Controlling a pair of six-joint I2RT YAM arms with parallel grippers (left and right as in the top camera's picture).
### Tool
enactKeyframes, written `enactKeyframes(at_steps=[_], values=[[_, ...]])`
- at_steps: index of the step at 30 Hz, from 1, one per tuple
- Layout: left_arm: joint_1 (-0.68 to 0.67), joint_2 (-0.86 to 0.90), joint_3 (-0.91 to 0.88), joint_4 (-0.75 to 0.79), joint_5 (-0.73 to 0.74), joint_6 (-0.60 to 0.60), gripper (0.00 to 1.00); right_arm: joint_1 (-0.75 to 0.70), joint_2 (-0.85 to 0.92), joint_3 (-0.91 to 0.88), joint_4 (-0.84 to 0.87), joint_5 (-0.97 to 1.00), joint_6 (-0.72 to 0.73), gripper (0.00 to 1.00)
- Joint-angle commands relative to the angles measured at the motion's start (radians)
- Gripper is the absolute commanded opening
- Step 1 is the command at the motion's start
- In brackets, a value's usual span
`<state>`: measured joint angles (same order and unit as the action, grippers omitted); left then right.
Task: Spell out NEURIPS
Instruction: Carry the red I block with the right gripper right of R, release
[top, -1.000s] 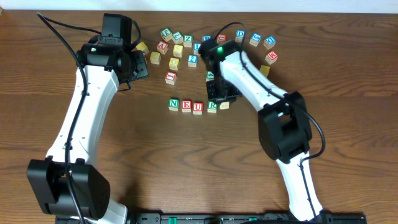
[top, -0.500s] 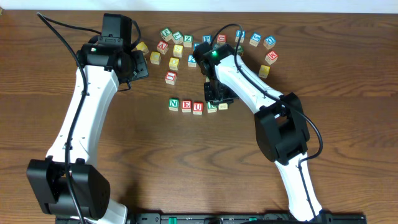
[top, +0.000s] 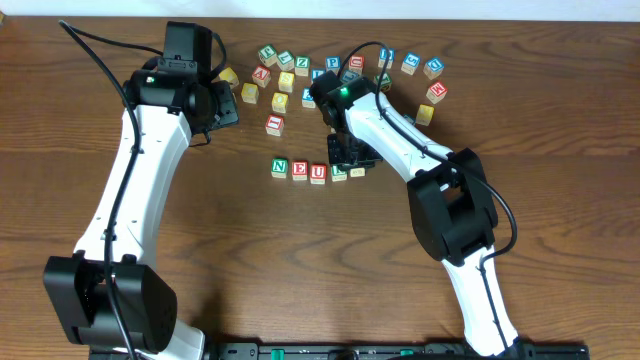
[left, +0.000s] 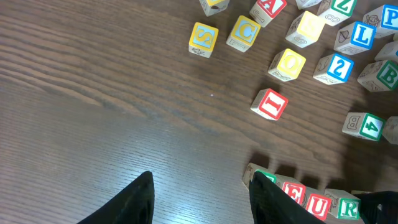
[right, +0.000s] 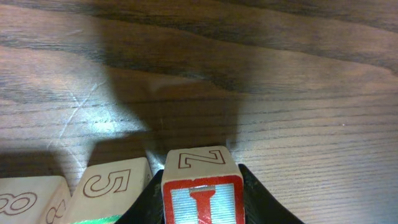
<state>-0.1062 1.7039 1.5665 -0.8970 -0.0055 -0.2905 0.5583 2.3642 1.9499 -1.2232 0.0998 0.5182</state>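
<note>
**Operator:** Report your fingers.

**Arm:** My right fingers (right: 256, 198) sit flush against both sides of the I cube (right: 202, 190). I see no gap, so I call it held. Its red letter faces my wrist camera, and an outlined Z is on top.

**Operator:** Where is that cube?

**Arm:** Down at table (top: 560, 200) level, at the right end of the row N (top: 279, 168), E (top: 299, 171), U (top: 318, 173), R (top: 339, 172). It is just beside the R. From my wrist, the neighbour cube (right: 115, 180) shows an outlined 5 on top.

**Operator:** And the other side?

**Arm:** My left fingers (left: 140, 199) stand apart with only bare wood between them, above the table near the row's left end. One of them hides part of the N.

**Operator:** The remaining letters?

**Arm:** The blue P (left: 388, 15) and the yellow S (left: 202, 38) lie in the loose cluster beyond the row. A spare red I (left: 269, 103) lies alone between the cluster and the row.
</note>
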Motion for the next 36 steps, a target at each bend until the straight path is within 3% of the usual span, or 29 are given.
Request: enactKeyframes(at_steps=[1, 6, 36], values=[[0.005, -0.008, 0.006, -0.002, -0.006, 0.01, 0.49, 0.007, 0.002, -0.023, 0.005, -0.002, 0.011, 0.34], [0.005, -0.008, 0.006, -0.002, -0.006, 0.01, 0.49, 0.007, 0.002, -0.022, 0.001, -0.032, -0.011, 0.43], [0.005, -0.008, 0.006, 0.008, -0.006, 0.01, 0.49, -0.008, 0.002, 0.045, -0.029, -0.088, -0.128, 0.38]])
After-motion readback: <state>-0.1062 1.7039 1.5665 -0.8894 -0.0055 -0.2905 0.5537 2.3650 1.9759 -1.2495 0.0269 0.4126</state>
